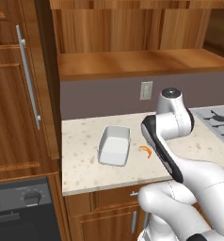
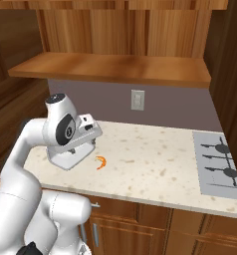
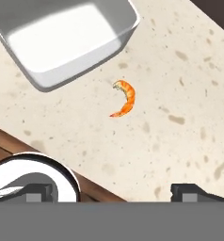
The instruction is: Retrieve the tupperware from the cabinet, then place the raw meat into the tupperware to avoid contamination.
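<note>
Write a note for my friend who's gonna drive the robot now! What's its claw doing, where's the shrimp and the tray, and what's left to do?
Gripper: open, empty, hanging above the counter with the shrimp ahead of its fingertips.
Tray: already out of the cabinet, sitting on the counter, nothing in it.
Shrimp: lying on the counter just beside the tray, not touching it.
Done: tray fetched.
Left: lower onto the shrimp, grip it, lift it, and drop it in the tray.
</note>
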